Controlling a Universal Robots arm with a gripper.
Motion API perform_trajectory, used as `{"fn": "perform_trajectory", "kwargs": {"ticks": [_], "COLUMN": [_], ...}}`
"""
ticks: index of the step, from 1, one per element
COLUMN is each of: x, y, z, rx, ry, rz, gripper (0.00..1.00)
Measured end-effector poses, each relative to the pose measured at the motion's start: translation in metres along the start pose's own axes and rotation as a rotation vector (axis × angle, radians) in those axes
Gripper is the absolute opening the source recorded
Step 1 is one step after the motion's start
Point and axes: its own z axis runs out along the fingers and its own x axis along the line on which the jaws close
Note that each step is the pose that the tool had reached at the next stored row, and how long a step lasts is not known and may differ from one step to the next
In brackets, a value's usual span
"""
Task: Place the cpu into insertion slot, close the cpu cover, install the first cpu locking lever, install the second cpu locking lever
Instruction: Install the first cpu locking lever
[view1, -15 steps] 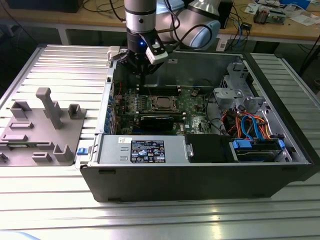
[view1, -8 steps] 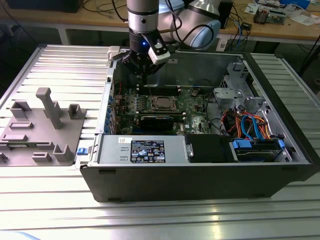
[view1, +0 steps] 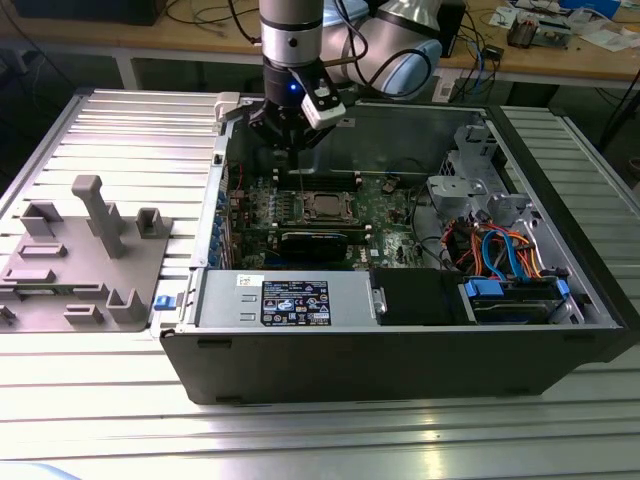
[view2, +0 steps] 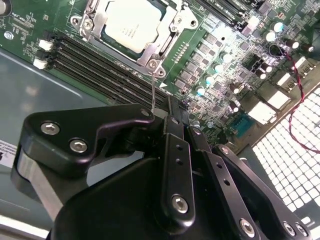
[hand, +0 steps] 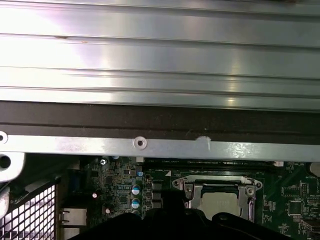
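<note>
The gripper hangs in the upper middle of the exterior view, inside the open computer case. In the second wrist view the gripper shows as big black parts low in the frame. Its fingers are pressed together on a thin wire lever. The lever stands up from the corner of the socket and goes straight into the fingertips. In the exterior view the same lever is a thin line under the gripper, going down to the green board.

The chip sits flat in the socket at the top of the second wrist view. Its top is pale and silver. The metal cover lies down flat around it like a frame, so the chip shows through the square window. In the exterior view the chip is in the middle of the board, just to the lower right of the gripper. In the first wrist view the chip and the cover are at the bottom right.

Long black slots run beside the socket on the board. A grey box with a label sits at the front of the case. Blue and orange cables lie on the right. A grey holder rests on the ribbed metal table at the left.
</note>
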Motion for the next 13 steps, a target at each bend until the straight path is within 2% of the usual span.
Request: {"fn": "perform_trajectory", "kwargs": {"ticks": [13], "x": [-0.0073], "y": [-0.0002], "z": [0.0006], "rx": [0.0000], "ry": [0.0008], "rz": [0.000], "gripper": [0.11]}}
